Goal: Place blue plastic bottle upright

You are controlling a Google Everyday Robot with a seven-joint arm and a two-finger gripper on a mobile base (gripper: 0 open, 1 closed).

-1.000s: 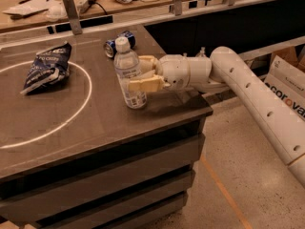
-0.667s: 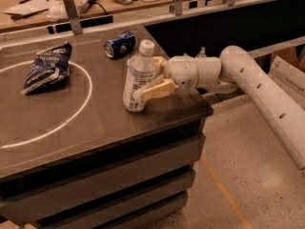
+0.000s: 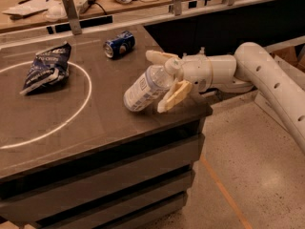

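The blue plastic bottle (image 3: 143, 88), clear and ribbed with a white cap and a white-and-blue label, is tilted steeply near the table's right front corner. Its base is down to the left and its cap points up right toward the wrist. My gripper (image 3: 155, 82) reaches in from the right, and the bottle's upper part lies between its two cream fingers. The upper finger (image 3: 159, 57) stands a little off the bottle. The lower finger (image 3: 174, 95) touches the bottle's shoulder. The jaws look spread apart.
A blue-and-white drink can (image 3: 119, 44) lies on its side behind the bottle. A dark blue snack bag (image 3: 45, 70) lies inside a white circle (image 3: 71, 116) on the left. The dark table's right edge (image 3: 202, 109) is just below the gripper. A cluttered bench runs behind.
The bottle stood upright in the gripper; now it has tipped over toward the wrist. The gripper has drawn back slightly to the right.
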